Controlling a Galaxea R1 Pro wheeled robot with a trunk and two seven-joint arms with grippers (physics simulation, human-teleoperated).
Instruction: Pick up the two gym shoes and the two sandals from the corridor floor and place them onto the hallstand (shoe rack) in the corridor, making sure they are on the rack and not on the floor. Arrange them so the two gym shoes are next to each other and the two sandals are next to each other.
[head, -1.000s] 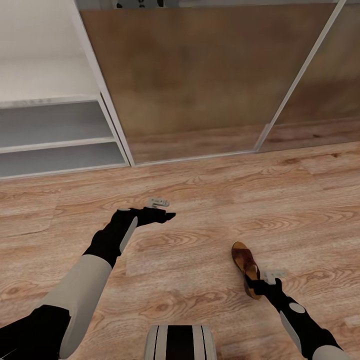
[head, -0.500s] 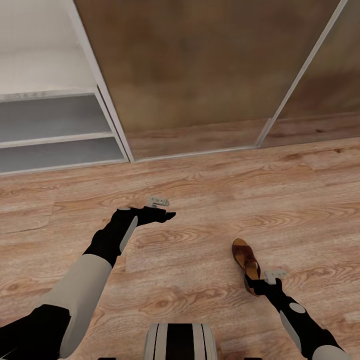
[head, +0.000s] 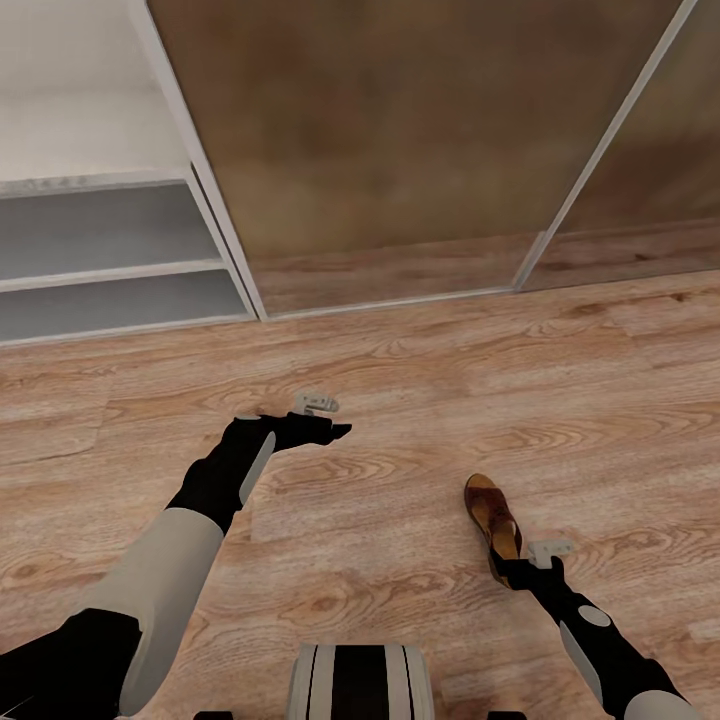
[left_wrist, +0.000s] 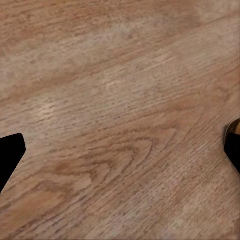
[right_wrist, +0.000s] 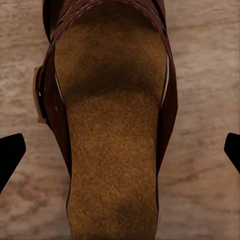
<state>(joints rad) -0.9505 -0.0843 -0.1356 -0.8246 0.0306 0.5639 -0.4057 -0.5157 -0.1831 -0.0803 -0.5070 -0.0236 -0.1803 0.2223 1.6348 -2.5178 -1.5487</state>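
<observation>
Right gripper (head: 512, 572) low at the near right, at the heel end of a brown sandal (head: 492, 518); in the right wrist view both dark fingertips (right_wrist: 11, 152) stand wide apart at the two edges, with the sandal (right_wrist: 112, 135) between them, tan footbed up, woven band at the far end, buckle on one side. Fingers not touching the sandal's sides there, so jaws spread wide and nothing clamped; whether the tips touch the floor cannot be told. From the head view the sandal lies on the wood floor (head: 420, 400), toe pointing far and slightly left, heel tucked under the gripper. Left gripper (head: 335, 432) held out over bare floor left of centre, well apart from the sandal; in the left wrist view its fingertips (left_wrist: 10, 150) also sit wide apart at the edges with only wood planks (left_wrist: 120, 125) between them, holding nothing. Shoe rack (head: 110, 250) at the far left: pale grey, flat top and two open shelf levels showing, no shoes seen on the visible part. Right of it, just beside, a mirrored sliding-door wardrobe (head: 400, 150) reflecting the floor, with a pale frame strip running diagonally at the far right. Robot base (head: 360, 685) at the near edge, centre.
</observation>
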